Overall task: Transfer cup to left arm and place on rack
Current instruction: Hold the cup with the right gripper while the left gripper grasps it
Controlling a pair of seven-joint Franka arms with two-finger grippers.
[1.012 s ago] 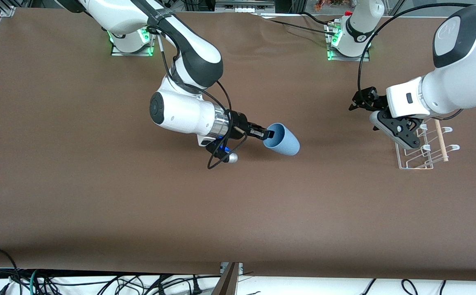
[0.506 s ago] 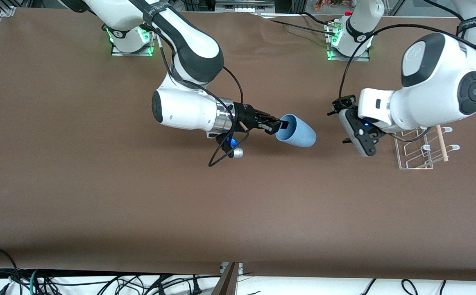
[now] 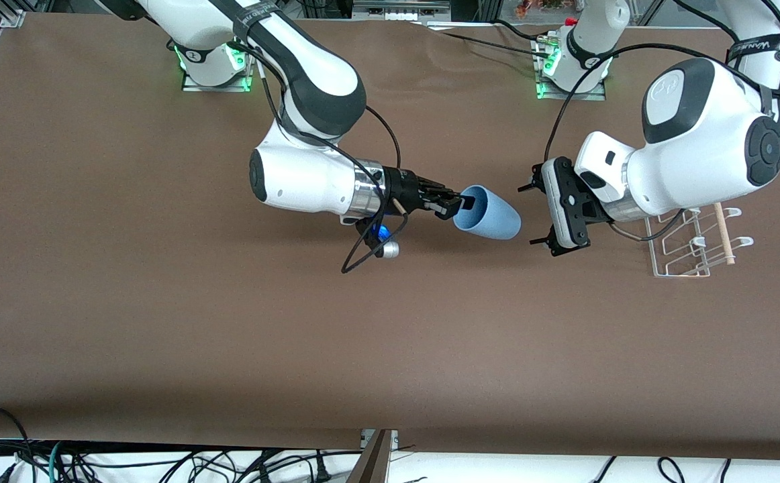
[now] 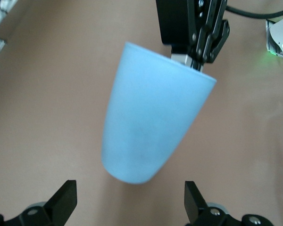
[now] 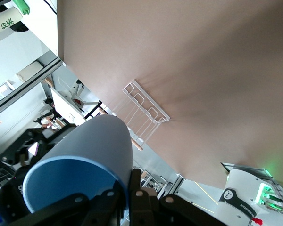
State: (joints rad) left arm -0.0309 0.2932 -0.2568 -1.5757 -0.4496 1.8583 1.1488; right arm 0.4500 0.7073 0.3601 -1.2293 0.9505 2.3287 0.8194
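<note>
Over the middle of the table [image 3: 162, 335] in the front view, the right gripper [image 3: 456, 202] pinches the rim of the cup [image 3: 487, 213], held sideways in the air, while the left gripper [image 3: 536, 215] faces its base with fingers spread, near the rack [image 3: 692, 241]. In the left wrist view the cup [image 4: 151, 127] hangs between the parted fingertips [image 4: 66, 200]. In the right wrist view the cup [image 5: 85, 160] sits clamped at the rim, the rack [image 5: 144, 113] farther off.

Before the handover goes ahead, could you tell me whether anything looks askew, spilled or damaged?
Nothing stands out. The right gripper holds the light-blue plastic cup by its rim, tilted on its side, as a handover needs. The left gripper is open just short of its base. The white wire rack stands upright.
</note>
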